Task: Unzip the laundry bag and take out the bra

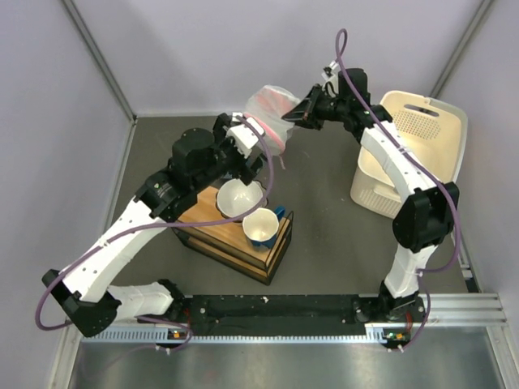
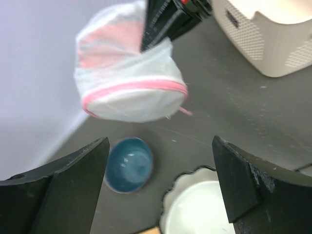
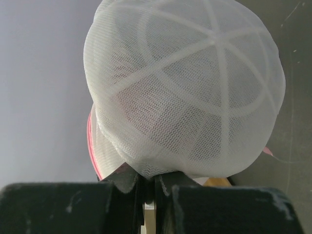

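Pinching the laundry bag (image 3: 185, 87), the right pincer (image 3: 148, 181) holds it aloft.

Illumination is bright, diffuse and even in all views; shadows on the tabletop (image 1: 324, 186) are soft and faint. The overhead view is sharp. Left wrist view: the laundry bag (image 2: 129, 83) beyond the left hand (image 2: 161, 141) is blurred. Right wrist view: the bag's mesh just above the right hand (image 3: 146, 183) is sharp; the backdrop is soft.
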You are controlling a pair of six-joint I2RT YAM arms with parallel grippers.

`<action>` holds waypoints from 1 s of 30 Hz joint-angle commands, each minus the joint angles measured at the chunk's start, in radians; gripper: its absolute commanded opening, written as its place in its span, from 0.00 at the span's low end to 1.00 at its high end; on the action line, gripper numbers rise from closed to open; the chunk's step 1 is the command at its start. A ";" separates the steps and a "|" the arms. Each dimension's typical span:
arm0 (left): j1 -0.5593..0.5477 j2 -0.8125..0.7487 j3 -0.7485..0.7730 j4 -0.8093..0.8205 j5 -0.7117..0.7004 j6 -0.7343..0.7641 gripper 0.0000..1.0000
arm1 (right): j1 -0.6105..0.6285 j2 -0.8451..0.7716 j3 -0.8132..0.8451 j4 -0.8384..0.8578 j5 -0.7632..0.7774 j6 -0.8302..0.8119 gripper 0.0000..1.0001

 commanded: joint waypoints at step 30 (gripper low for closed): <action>0.270 0.236 0.182 -0.090 0.591 0.454 0.97 | -0.003 -0.094 -0.059 0.121 -0.095 0.021 0.00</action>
